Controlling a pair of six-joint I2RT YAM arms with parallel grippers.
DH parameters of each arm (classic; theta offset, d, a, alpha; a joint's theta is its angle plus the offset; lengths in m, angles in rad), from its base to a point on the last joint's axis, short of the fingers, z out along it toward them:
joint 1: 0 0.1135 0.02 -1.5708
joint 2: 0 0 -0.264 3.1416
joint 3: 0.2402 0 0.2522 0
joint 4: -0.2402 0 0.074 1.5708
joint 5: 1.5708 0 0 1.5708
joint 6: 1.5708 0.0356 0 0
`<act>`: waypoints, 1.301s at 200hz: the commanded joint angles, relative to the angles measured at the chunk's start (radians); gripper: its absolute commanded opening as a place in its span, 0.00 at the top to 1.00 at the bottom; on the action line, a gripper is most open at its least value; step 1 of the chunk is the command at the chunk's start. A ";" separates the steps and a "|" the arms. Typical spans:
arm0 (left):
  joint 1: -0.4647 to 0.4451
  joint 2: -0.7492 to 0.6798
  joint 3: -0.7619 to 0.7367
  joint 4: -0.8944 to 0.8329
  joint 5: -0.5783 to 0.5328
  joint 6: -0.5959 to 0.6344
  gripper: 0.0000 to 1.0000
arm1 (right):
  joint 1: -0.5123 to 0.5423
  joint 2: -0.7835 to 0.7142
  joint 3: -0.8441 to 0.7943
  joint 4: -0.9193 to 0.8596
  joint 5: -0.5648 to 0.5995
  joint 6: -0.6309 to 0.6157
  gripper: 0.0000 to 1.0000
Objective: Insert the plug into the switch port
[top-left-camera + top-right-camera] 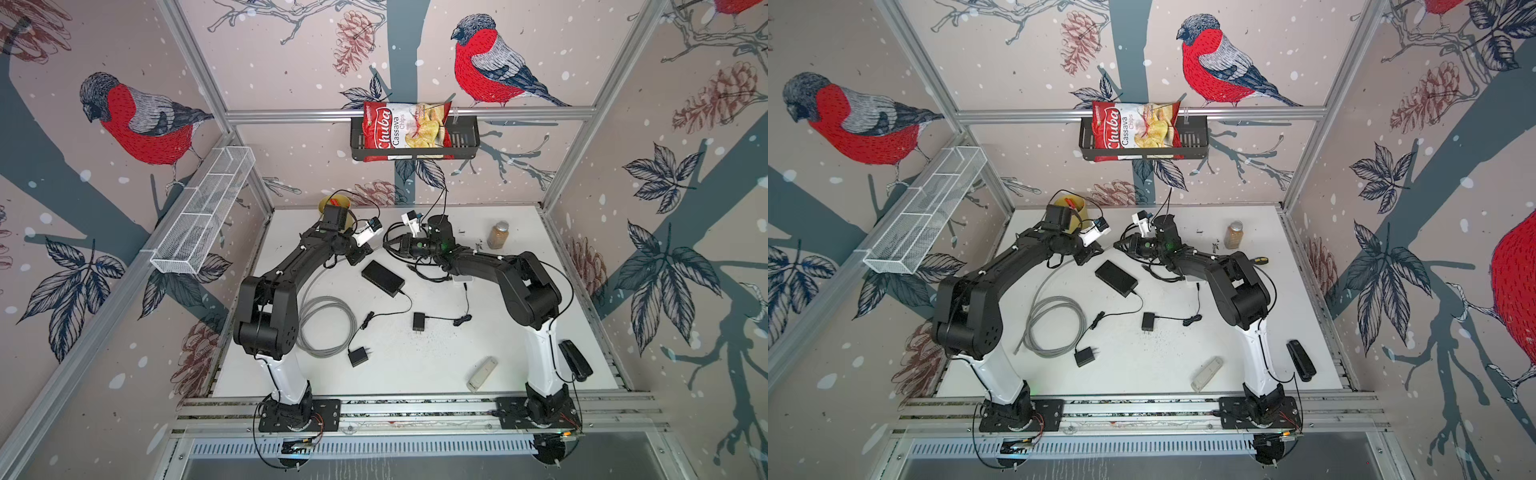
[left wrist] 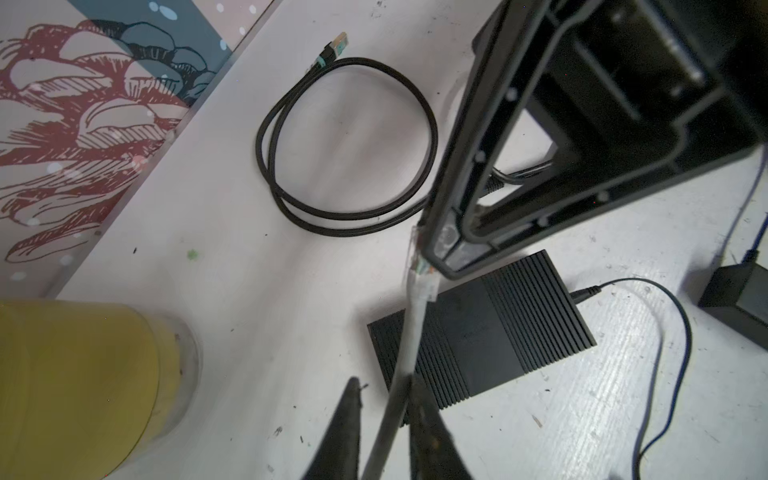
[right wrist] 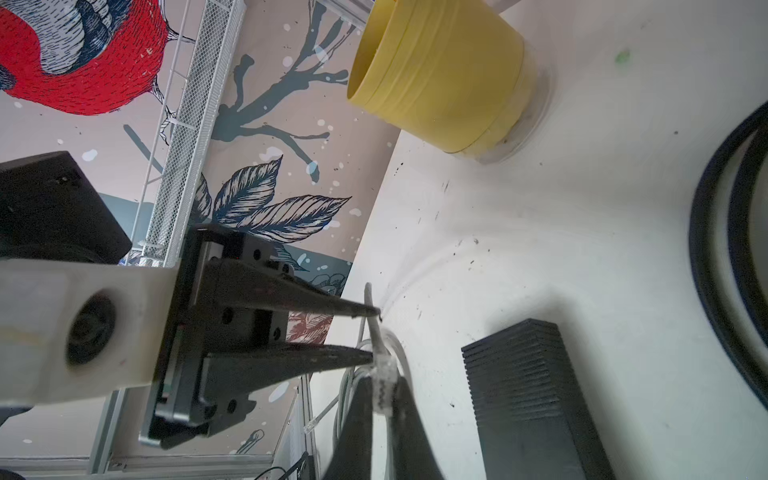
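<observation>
The switch (image 1: 382,277) is a flat black ribbed box lying on the white table between the two arms; its ports do not show. In the right wrist view, my right gripper (image 3: 383,380) is shut on the clear plug (image 3: 384,388) at the end of a grey cable, above the table beside the switch (image 3: 532,395). In the left wrist view, the plug (image 2: 423,272) hangs over the switch (image 2: 490,332). My left gripper (image 2: 384,378) is open around the grey cable (image 2: 409,332) just behind the plug. The cable rests against one finger, with a gap to the other.
A yellow cup (image 1: 334,203) stands at the back left. A black cable loop (image 2: 345,145) lies by the back wall. The grey cable's coil (image 1: 328,328), two black adapters (image 1: 419,322) (image 1: 358,356), a brown bottle (image 1: 498,235) and a stapler (image 1: 575,359) lie around.
</observation>
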 commanded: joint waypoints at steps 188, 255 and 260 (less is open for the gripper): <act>-0.169 -0.127 -0.309 0.538 -0.238 0.041 0.61 | -0.007 -0.052 -0.067 0.059 -0.001 0.234 0.90; -0.172 -0.119 -0.302 0.532 -0.248 0.066 0.78 | -0.006 -0.045 -0.056 0.056 -0.007 0.247 0.90; -0.172 -0.119 -0.301 0.530 -0.248 0.068 0.79 | -0.005 -0.044 -0.055 0.059 -0.008 0.249 0.90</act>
